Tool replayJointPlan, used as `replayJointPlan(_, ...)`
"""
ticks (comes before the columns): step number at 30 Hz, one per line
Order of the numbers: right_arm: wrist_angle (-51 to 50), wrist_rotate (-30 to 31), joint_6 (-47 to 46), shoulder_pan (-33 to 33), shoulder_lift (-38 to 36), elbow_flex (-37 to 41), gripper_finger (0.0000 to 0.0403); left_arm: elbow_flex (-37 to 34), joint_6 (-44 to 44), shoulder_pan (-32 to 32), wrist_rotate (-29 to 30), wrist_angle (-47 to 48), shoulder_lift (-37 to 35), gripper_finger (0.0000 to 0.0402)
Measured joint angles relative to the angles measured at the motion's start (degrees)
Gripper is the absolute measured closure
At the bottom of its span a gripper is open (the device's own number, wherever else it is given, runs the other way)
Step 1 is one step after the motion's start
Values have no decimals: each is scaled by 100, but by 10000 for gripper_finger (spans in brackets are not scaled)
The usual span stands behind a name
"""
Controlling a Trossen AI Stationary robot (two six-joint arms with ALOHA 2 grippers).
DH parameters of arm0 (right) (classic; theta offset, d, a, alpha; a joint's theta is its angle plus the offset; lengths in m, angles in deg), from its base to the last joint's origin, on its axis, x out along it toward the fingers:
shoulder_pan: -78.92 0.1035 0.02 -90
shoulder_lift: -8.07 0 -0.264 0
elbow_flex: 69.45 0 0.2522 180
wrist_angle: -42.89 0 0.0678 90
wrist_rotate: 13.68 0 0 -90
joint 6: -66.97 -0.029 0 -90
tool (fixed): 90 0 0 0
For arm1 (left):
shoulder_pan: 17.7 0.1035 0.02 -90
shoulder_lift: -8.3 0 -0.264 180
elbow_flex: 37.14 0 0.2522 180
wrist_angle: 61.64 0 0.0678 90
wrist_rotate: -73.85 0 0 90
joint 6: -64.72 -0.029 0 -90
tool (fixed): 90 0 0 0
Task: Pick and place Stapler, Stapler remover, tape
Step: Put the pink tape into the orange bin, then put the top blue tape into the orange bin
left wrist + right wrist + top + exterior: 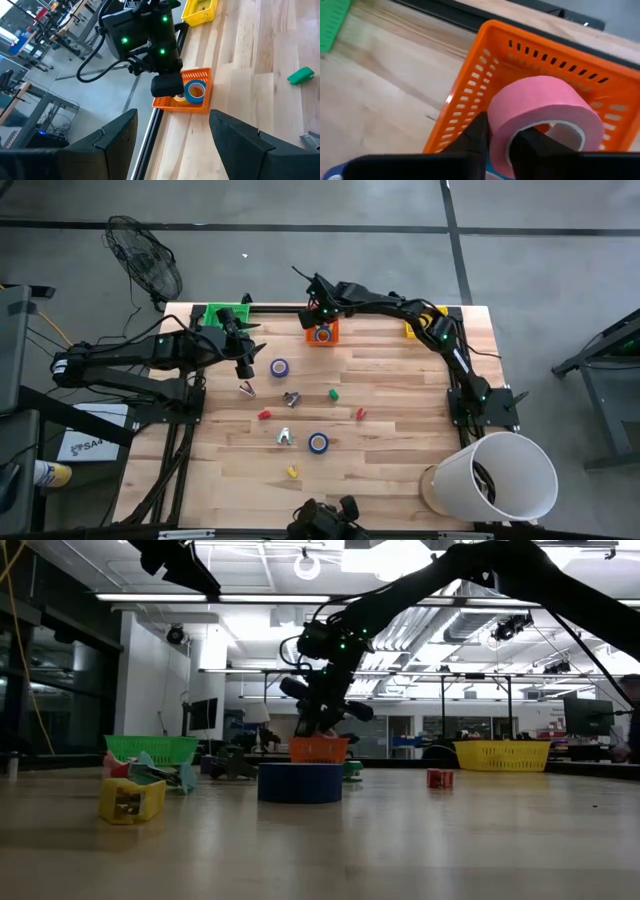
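The whole table [400, 380] is seen from straight overhead, is viewed level from its surface toward the room, and the orange bin [530, 65], shared by all four views, is seen far from the left wrist and close from the right.

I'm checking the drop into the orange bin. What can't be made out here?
- Pink tape: lower edge hidden by the right gripper, right wrist view.
- Orange bin contents: covered by that gripper, high view.
- Small pieces mid-table: too small to name, high view.
- Left gripper: base cut off by the edge, left wrist view.
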Motion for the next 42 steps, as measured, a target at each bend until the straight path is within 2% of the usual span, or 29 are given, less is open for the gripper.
replayJointPlan(7,-30,-210,-63,-4,0,0,273,0,0,0,-1,0,0,161)
replayJointPlan(14,-55,-516,-44,-34,-36,-1,229,0,2,0,-42,0,-1,161)
replayJointPlan(19,-91,-577,95,-39,-331,0,225,0,184,0,-76,133,0,161)
replayJointPlan(29,-654,-26,667,5,-1149,-2,225,-4,616,3,-207,677,152,161)
replayJointPlan(42,-1665,295,1013,420,-1961,-2,224,-4,619,0,-1036,793,1366,161)
